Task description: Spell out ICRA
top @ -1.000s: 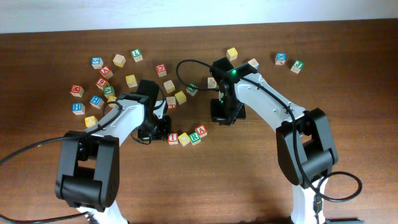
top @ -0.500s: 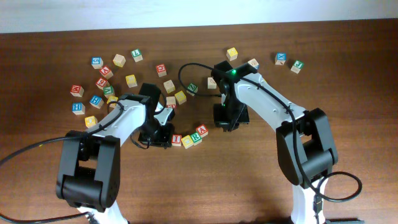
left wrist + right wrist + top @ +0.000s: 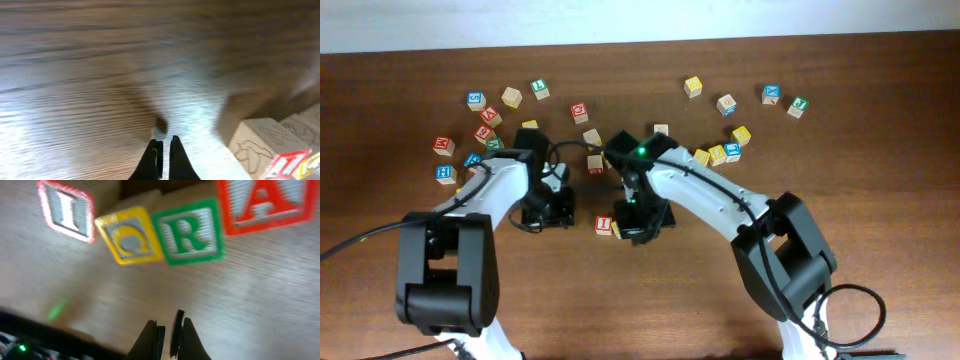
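Note:
In the right wrist view a row of letter blocks lies on the wooden table: a red I block (image 3: pixel 66 210), a yellow block (image 3: pixel 129 234) with a round letter, a green R block (image 3: pixel 189 230) and a red A block (image 3: pixel 262 202). My right gripper (image 3: pixel 169 322) is shut and empty, just in front of the row. In the overhead view it (image 3: pixel 638 222) covers most of the row; only the I block (image 3: pixel 603 225) shows. My left gripper (image 3: pixel 546 206) is left of the row, shut and empty (image 3: pixel 165 142), with the red I block (image 3: pixel 265 142) to its right.
Several loose letter blocks lie at the back left, such as a blue one (image 3: pixel 475 100) and a green one (image 3: pixel 539 89). More lie at the back right: a yellow block (image 3: pixel 693 86), a blue one (image 3: pixel 772 94), a green one (image 3: pixel 798 106), and a short cluster (image 3: pixel 718 154).
My right arm has swung left and back, now over the letter row. My left gripper has drawn back to the left, away from the row.

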Motion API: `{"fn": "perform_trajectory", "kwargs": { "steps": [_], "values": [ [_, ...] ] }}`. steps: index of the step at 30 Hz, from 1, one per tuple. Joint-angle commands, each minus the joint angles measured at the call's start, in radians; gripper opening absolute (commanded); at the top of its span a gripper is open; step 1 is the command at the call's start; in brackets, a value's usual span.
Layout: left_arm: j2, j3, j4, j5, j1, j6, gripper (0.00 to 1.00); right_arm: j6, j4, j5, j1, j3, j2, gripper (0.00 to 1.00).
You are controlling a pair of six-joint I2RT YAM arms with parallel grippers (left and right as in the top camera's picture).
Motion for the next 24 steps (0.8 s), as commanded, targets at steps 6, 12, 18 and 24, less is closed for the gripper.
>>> {"fn": "perform_trajectory", "kwargs": {
  "steps": [6, 12, 18, 24],
  "values": [
    [0.011, -0.003, -0.032, -0.006, 0.137, -0.05, 0.0, 0.119, 0.069, 0.13, 0.042, -0.051, 0.003, 0.04],
    [0.011, -0.003, -0.032, -0.006, 0.134, -0.049, 0.0, 0.119, 0.201, 0.123, 0.042, -0.129, 0.003, 0.04],
    [0.011, -0.003, -0.032, -0.006, 0.134, -0.049, 0.0, 0.12, 0.254, 0.139, 0.042, -0.132, 0.003, 0.04],
    [0.011, -0.003, -0.033, -0.006, 0.134, -0.049, 0.0, 0.124, 0.291, 0.177, 0.042, -0.135, 0.003, 0.04]
  ]
}}
